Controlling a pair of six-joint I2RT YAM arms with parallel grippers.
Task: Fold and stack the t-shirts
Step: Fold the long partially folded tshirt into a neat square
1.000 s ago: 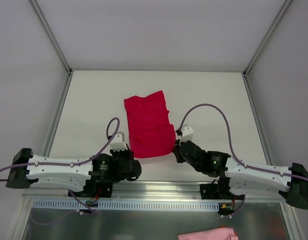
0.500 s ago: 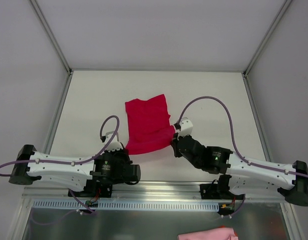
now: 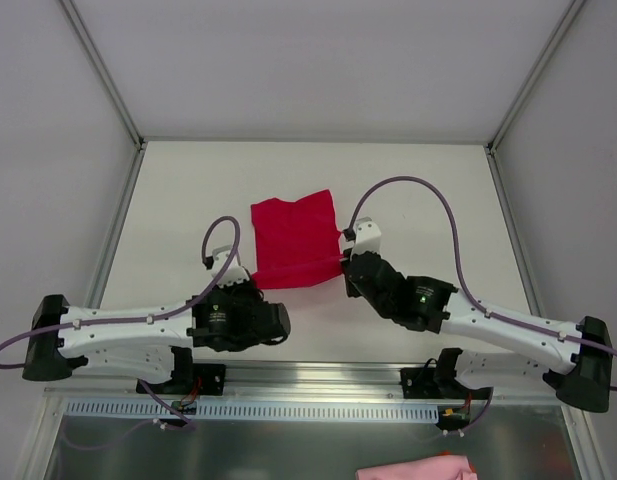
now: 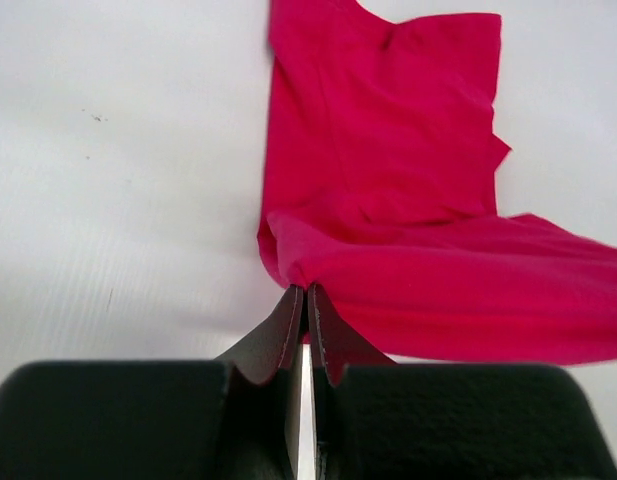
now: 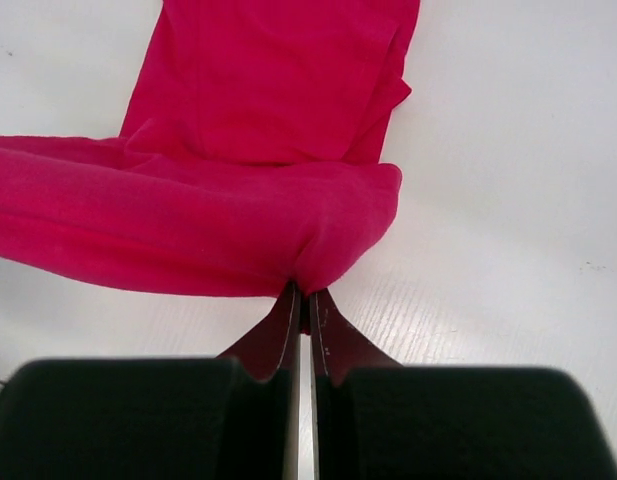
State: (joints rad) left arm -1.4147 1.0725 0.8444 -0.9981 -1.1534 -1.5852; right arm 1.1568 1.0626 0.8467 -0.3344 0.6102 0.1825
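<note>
One crimson t-shirt (image 3: 293, 235) is seen on the white table (image 3: 178, 200), around the middle and slightly toward the left edge. It is partly folded into a narrow upright rectangle. The far end lies flat, pointing to the far edge, and a sleeve tab sticks out on the side facing the right edge.

The near end of the t-shirt is gathered into a thick rolled band that runs crosswise. The band is stretched between the two end effectors. A soft shadow is seen under it in both wrist views, so it appears to be held just off the table; contact with the table cannot be told for sure.

The left end effector (image 3: 255, 284) is clenched on the near left corner of the band. Its dark fingers (image 4: 284, 335) are pressed together with cloth pinched at the tips. The right end effector (image 3: 345, 263) is clenched on the near right corner in the same way, with a small pucker of cloth caught between its tips.

Both arms are angled inward from the near corners of the table. A purple cable is looped above each wrist.

A pink cloth (image 3: 413, 468) is partly seen beyond the near edge, at the bottom of the top view.
</note>
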